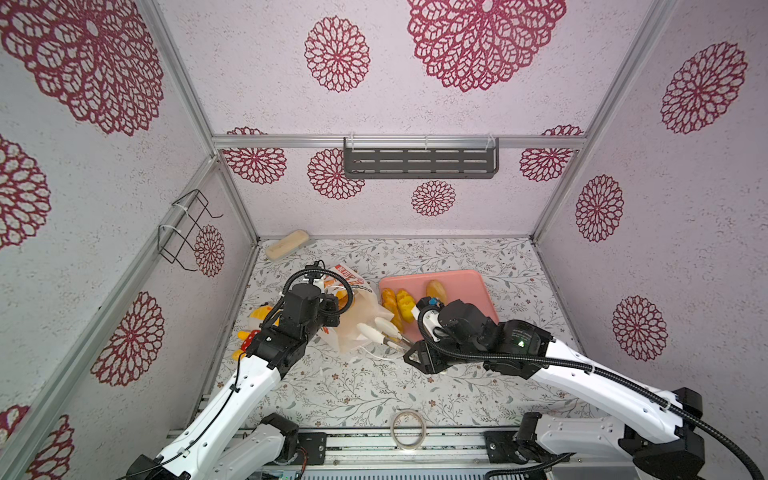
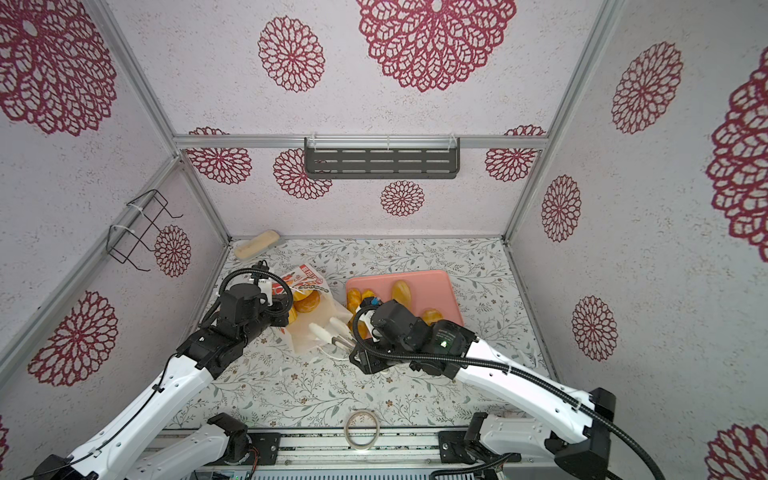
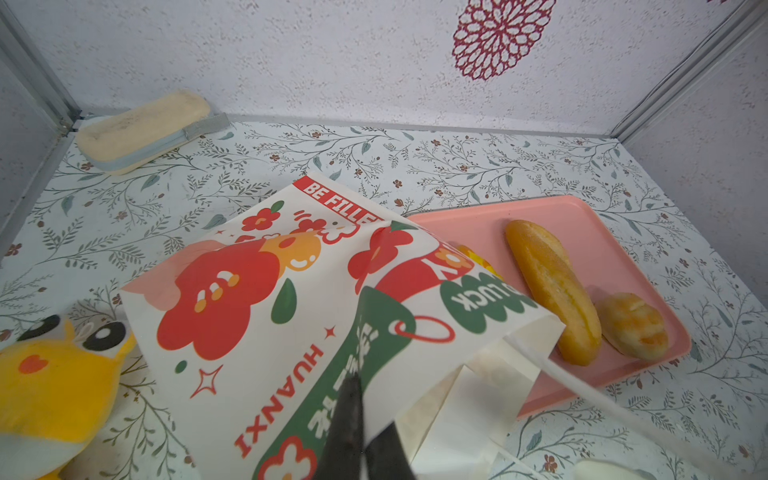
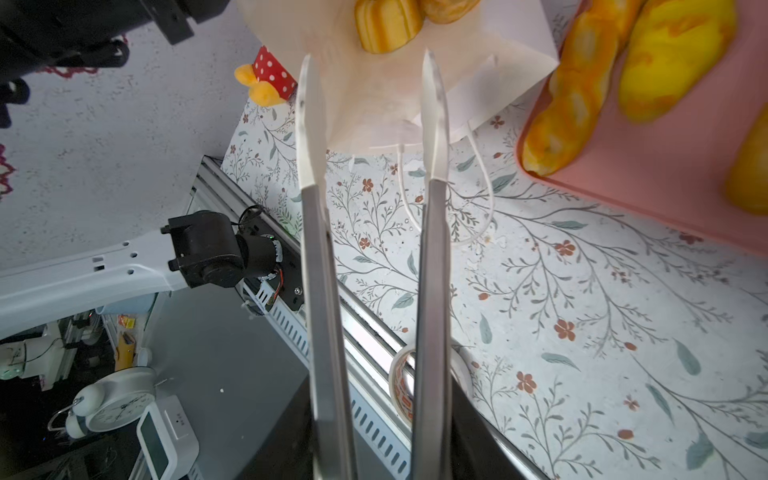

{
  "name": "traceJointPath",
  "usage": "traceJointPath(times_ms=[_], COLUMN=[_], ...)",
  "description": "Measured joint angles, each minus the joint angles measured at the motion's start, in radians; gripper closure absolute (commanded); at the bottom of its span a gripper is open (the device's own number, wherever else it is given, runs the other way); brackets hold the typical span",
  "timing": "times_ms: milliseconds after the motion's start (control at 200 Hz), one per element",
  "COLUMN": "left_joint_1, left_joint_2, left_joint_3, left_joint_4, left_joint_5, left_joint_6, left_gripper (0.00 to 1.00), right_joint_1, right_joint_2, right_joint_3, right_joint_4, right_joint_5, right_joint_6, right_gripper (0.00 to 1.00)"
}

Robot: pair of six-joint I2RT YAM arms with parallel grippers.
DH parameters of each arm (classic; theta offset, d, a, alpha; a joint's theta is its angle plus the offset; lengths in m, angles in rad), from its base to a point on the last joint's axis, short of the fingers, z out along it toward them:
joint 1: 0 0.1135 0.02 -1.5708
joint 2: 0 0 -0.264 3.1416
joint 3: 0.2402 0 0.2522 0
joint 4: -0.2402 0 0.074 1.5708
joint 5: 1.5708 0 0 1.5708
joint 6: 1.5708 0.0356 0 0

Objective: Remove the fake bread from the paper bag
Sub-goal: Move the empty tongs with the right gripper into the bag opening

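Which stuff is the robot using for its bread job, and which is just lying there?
For the job: bag, bread, tongs, pink tray.
Just lying about: yellow plush, beige pouch, tape roll.

Both top views are lit evenly and brightly from above. Only soft, short shadows are cast on the floral-printed tabletop [image 1: 457, 386] under the white-and-black robot arms [image 1: 602, 390]. Strong wide-angle distortion is seen, and the aluminium frame posts [image 1: 607, 99] are splayed outward toward the edges.

In the left wrist view the white printed paper bag [image 3: 257, 316] is rendered sharp and well exposed. Its white cord handle [image 3: 582, 382] is smeared into a blurred streak close to the lens.

In the right wrist view the metal tongs with white tips [image 4: 318, 270] are softened toward the lens. The glossy yellow toy breads [image 4: 673, 62] are out of focus, and the room beyond the table edge [image 4: 124, 395] is left dim.
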Motion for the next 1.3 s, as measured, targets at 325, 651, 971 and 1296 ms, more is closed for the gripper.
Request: traceJointPath(times_ms=[325,651,971,1296], left_joint_1=[0.000,0.000,0.000,0.000], left_joint_2=[-0.004,-0.004,0.008,0.008], left_joint_3=[-0.013,-0.013,-0.012,-0.012], left_joint_4=[0.013,0.013,0.018,0.019], left_joint_5=[0.018,0.027,0.042,0.045], left_joint_6=[0.000,0.000,0.001,0.008], left_gripper=[1.00,1.00,1.00,1.00], right_joint_1=[-0.024,-0.098,-0.130,-0.145], right_joint_2=[0.168,0.303,0.413,0.470], right_joint_3=[-0.088,-0.158,-0.132,-0.135], right_joint_4=[0.303,0.603,0.795,0.884], right_joint_5=[-0.027,-0.019,-0.026,-0.031], right_joint_6=[0.106,0.264,0.380,0.484], right_gripper=[0.58,0.58,0.51,0.48])
